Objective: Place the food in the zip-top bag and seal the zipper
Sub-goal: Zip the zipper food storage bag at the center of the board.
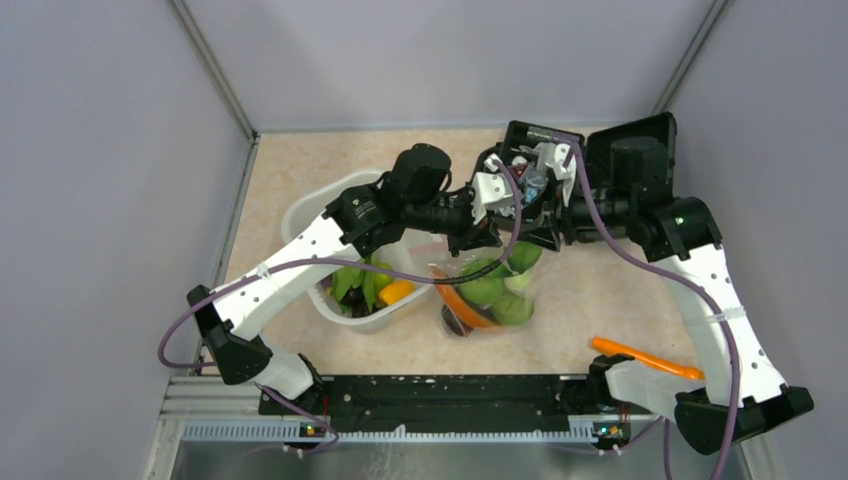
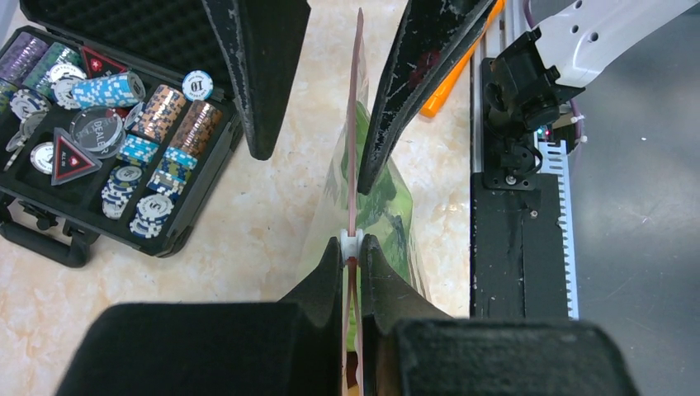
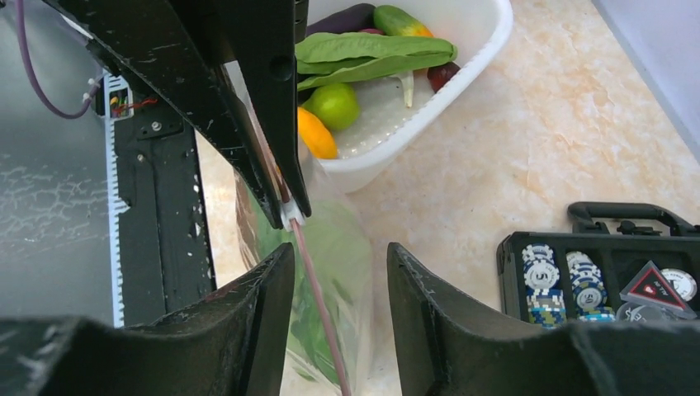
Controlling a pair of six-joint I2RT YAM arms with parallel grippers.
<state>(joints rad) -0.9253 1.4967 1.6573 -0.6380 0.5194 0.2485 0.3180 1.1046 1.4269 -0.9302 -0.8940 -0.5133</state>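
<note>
Evidently the zipper (image 3: 317, 309) is clamped by the left gripper (image 2: 352, 249) so that the zip-top bag (image 1: 528, 282), just right of the white tub (image 1: 298, 212) and loaded with cabbages (image 1: 487, 290), is held upright; the right gripper (image 3: 338, 256) is spread astride the strip for sealing.

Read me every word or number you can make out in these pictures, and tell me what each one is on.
"10": on a white poker chip in the black case.
"DEALER": on a clear round button in the same case.
Markings on the other chips and the red triangular plaques: too small to read.
</note>
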